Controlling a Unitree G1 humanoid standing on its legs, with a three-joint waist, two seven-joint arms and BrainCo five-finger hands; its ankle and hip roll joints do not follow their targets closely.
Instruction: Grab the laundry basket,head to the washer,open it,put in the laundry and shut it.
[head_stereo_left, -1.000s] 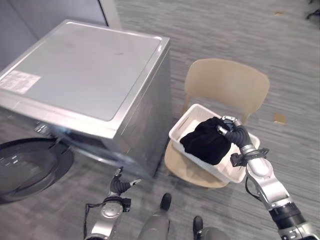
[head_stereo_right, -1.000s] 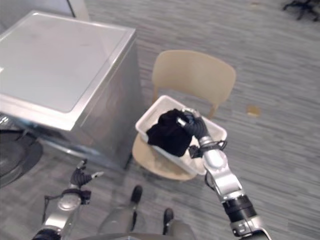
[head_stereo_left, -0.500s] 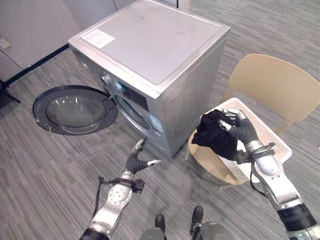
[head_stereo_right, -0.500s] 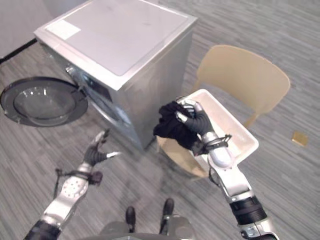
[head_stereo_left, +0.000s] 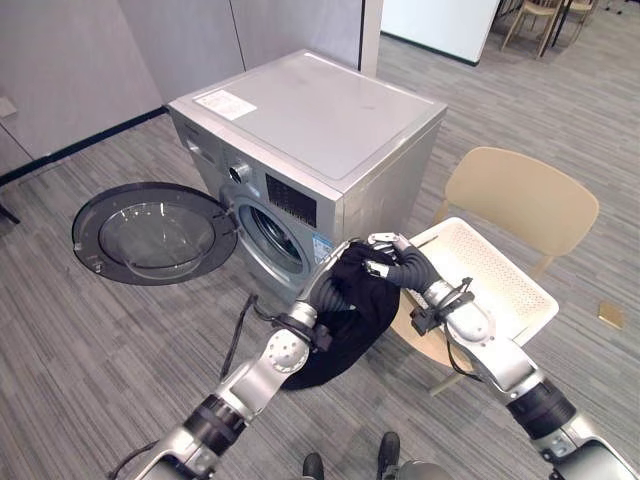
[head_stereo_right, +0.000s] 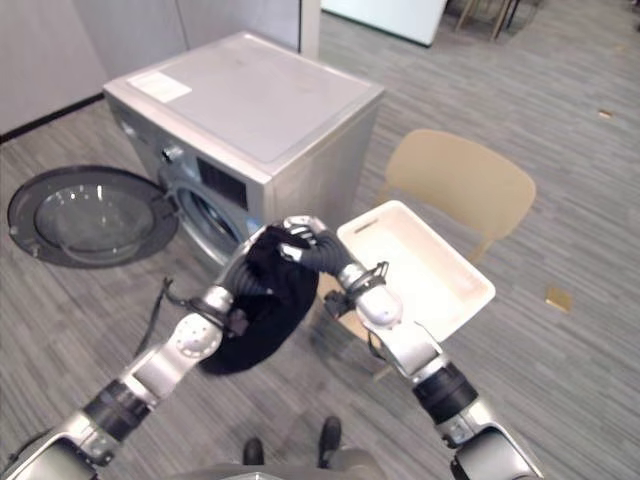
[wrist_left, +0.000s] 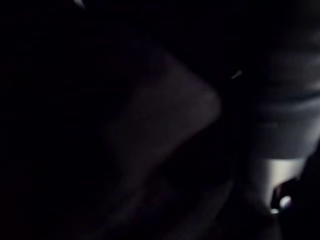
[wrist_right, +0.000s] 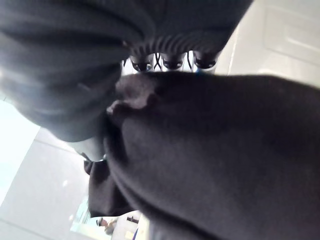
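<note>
The right hand (head_stereo_left: 400, 266), at the centre of the left eye view, has its fingers curled over the top of the black laundry (head_stereo_left: 345, 320) and grips it. The cloth hangs down from that hand toward the lower centre, clear of the white laundry basket (head_stereo_left: 490, 275), which sits on the tan chair (head_stereo_left: 525, 195) at centre right. The left hand (head_stereo_left: 325, 290) is pushed up into the cloth from the lower left; its fingers are fully spread. The right wrist view shows silver finger joints, their tips hidden behind the fabric. At upper centre stands the washer (head_stereo_left: 300, 130), its round door (head_stereo_left: 150, 230) swung open at left.
</note>
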